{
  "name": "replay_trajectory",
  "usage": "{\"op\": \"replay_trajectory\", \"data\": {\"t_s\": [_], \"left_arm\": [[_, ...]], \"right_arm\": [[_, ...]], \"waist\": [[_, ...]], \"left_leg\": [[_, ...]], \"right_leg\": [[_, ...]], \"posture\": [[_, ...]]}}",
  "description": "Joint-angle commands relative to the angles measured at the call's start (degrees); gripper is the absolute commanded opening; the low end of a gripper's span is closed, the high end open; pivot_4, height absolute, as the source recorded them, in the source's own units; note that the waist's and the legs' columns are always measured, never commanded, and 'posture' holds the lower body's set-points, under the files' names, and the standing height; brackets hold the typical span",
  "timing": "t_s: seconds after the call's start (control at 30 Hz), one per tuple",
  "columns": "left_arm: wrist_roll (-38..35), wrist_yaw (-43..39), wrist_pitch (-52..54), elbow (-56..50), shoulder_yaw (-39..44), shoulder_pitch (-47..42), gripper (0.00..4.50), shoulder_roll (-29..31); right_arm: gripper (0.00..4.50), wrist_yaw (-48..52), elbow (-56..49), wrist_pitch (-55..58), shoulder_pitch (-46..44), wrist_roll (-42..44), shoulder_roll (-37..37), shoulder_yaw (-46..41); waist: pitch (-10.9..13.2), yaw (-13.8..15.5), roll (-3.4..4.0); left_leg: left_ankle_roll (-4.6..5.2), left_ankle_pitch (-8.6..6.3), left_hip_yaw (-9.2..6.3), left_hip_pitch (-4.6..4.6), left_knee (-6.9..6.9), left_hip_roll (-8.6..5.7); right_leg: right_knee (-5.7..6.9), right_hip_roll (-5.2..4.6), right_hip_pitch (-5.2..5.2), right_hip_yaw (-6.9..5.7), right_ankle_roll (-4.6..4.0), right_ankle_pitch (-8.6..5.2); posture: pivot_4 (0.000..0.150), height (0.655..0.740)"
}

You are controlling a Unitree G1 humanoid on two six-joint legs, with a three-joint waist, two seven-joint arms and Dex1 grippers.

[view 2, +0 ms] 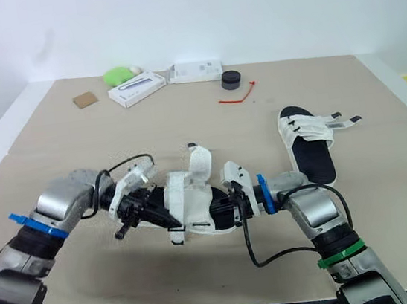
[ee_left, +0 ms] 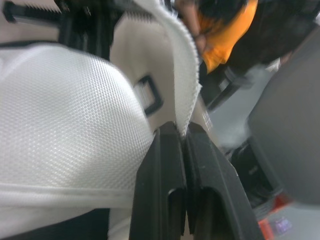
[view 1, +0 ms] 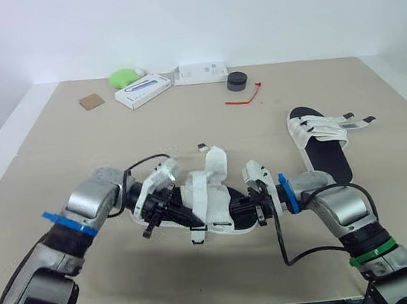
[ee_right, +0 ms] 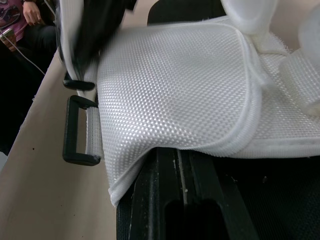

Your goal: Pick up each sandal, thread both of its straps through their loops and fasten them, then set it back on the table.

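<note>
Both grippers hold a sandal [view 1: 213,196] with a black sole and white mesh straps just above the middle of the table. My left gripper [view 1: 167,208] is at its middle, fingers [ee_left: 167,165] shut on the edge of a white strap [ee_left: 170,55] beside a black loop [ee_left: 150,95]. At the sandal's right end is my right gripper [view 1: 254,207], shut under a wide mesh strap [ee_right: 175,85]. Another black loop [ee_right: 75,130] hangs at that strap's side. The second sandal [view 1: 320,140] lies flat on the table to the right, straps spread open.
Along the far edge sit a brown card square [view 1: 92,101], a green object [view 1: 124,77], two white boxes [view 1: 143,90] [view 1: 200,72], a black round puck [view 1: 237,81] and a red tie [view 1: 245,98]. A person in orange [ee_left: 225,30] sits beyond the table's near edge.
</note>
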Motion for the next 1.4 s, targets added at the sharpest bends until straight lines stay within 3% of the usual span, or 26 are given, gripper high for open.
{"op": "replay_trajectory", "data": {"t_s": [0.03, 0.13, 0.23, 0.33, 0.43, 0.5, 0.63, 0.67, 0.73, 0.83, 0.93, 1.07, 1.27, 1.4], "left_arm": [[7.86, 4.58, -8.1, 2.41, -1.66, 3.24, 0.02, 0.13], [10.26, 10.48, -11.65, 3.63, -0.67, 5.27, 0.02, -2.58], [5.93, 10.8, -5.27, -0.85, 1.61, 5.85, 0.7, -3.47], [3.04, 11.6, -0.52, -4.42, 4.05, 5.79, 2.02, -4.01], [-5.92, 11.19, 12.62, -8.79, 8.18, 4.09, 3.17, -3.52], [-11.99, 9.87, 21.84, -10.92, 10.44, 2.19, 3.17, -1.67], [-12.33, 3.09, 24.97, -13.09, 8.96, 0.79, 3.17, 7.05], [-12.34, 1.46, 25.46, -13.4, 8.3, 0.52, 3.17, 9.33], [-13.87, -0.96, 22.31, -15.94, 2.75, 1.73, 3.17, 20.53], [-15.24, -1.57, 18.64, -19.42, -0.08, 4.64, 3.17, 26.19], [-13.49, -0.36, 14.93, -21.51, 1.19, 9.54, 3.17, 23.63], [-8.63, 9.17, 9.44, -21.25, 3.05, 15.45, 3.17, 15.91], [-5.45, 17.65, 6.93, -19.18, 4.93, 17.49, 3.17, 7.76], [-4.12, 17.88, 5.3, -17.91, 5.46, 17.33, 3.17, 6.41]], "right_arm": [[0.0, -1.15, 2.33, 2.32, 2.24, -1.43, -0.31, 2.81], [0.0, -1.13, 2.07, 2.43, 2.16, -1.33, -0.35, 2.91], [0.0, -0.96, 2.06, 2.45, 2.13, -1.27, -0.73, 2.94], [0.0, -0.83, 2.08, 2.5, 1.99, -1.2, -1.02, 3.02], [0.0, -0.77, 2.25, 2.51, 1.75, -1.15, -1.05, 3.03], [0.0, -0.8, 2.26, 2.59, 1.66, -1.13, -0.99, 3.01], [0.0, -0.7, 2.09, 2.71, 1.64, -1.07, -0.91, 3.02], [0.0, -0.69, 2.16, 2.66, 1.6, -1.01, -0.94, 3.08], [0.0, -0.56, 2.44, 2.46, 1.41, -0.98, -0.88, 3.17], [0.0, -0.55, 2.71, 2.24, 1.22, -0.98, -0.78, 3.34], [0.0, -0.71, 2.75, 2.23, 1.07, -0.83, -0.58, 3.51], [0.0, -0.91, 2.49, 2.27, 1.19, -0.69, -0.43, 3.67], [0.0, -0.99, 1.74, 2.56, 1.72, -0.54, -0.76, 3.54], [0.0, -1.07, 1.62, 2.62, 1.77, -0.53, -0.93, 3.39]], "waist": [[-0.07, 0.11, 0.04], [-0.19, 0.2, 0.13], [-0.34, 0.22, 0.18], [-0.36, 0.33, 0.14], [-0.35, 0.31, 0.14], [-0.32, 0.29, 0.14], [-0.14, -0.18, 0.17], [-0.12, -0.2, 0.18], [-0.12, -0.18, 0.18], [0.1, -0.8, 0.14], [0.1, -0.33, 0.08], [0.1, -0.13, 0.01], [0.08, -0.05, -0.07], [0.08, -0.04, -0.08]], "left_leg": [[0.0, 0.0, 0.0, 0.01, 0.0, 0.0], [0.01, -0.01, 0.01, 0.26, 0.0, 0.0], [0.01, -0.01, 0.05, 0.5, 0.13, -0.03], [0.02, 0.01, 0.05, 0.47, 0.19, -0.05], [0.03, 0.02, 0.05, 0.41, 0.24, -0.09], [0.04, 0.03, 0.05, 0.39, 0.24, -0.09], [0.06, 0.04, 0.03, 0.26, 0.17, -0.08], [0.0, -0.01, 0.04, 0.11, 0.02, -0.05], [0.09, -0.09, 0.02, 0.05, -0.05, -0.05], [0.07, -0.17, 0.03, 0.0, -0.11, 0.03], [0.03, -0.22, 0.05, 0.12, -0.05, 0.02], [0.03, -0.22, 0.19, 0.19, -0.02, 0.03], [0.04, -0.21, 0.17, 0.13, -0.02, 0.07], [0.04, -0.21, 0.18, 0.12, -0.01, 0.06]], "right_leg": [[0.0, 0.0, 0.01, 0.0, -0.03, -0.02], [-0.01, -0.02, 0.2, 0.02, -0.25, -0.14], [-0.02, -0.04, 0.31, 0.13, -0.22, -0.16], [-0.02, -0.04, 0.33, 0.18, -0.22, -0.15], [-0.02, -0.05, 0.31, 0.24, -0.21, -0.15], [-0.02, -0.05, 0.29, 0.23, -0.2, -0.14], [0.0, 0.04, 0.12, 0.23, -0.22, -0.16], [0.03, 0.16, 0.11, 0.31, -0.14, -0.16], [0.05, 0.19, 0.07, 0.29, -0.03, -0.23], [0.06, 0.24, -0.03, 0.35, -0.11, -0.28], [0.06, 0.19, -0.09, 0.3, -0.4, -0.52], [0.06, 0.12, -0.07, 0.38, -0.41, -0.5], [0.09, 0.25, 0.02, 0.44, -0.4, -0.43], [0.09, 0.26, 0.03, 0.49, -0.36, -0.41]], "posture": [[0.15, 0.74], [0.15, 0.74], [0.15, 0.74], [0.15, 0.74], [0.15, 0.74], [0.15, 0.74], [0.15, 0.74], [0.15, 0.74], [0.15, 0.74], [0.15, 0.74], [0.15, 0.74], [0.15, 0.74], [0.15, 0.74], [0.15, 0.74]]}}
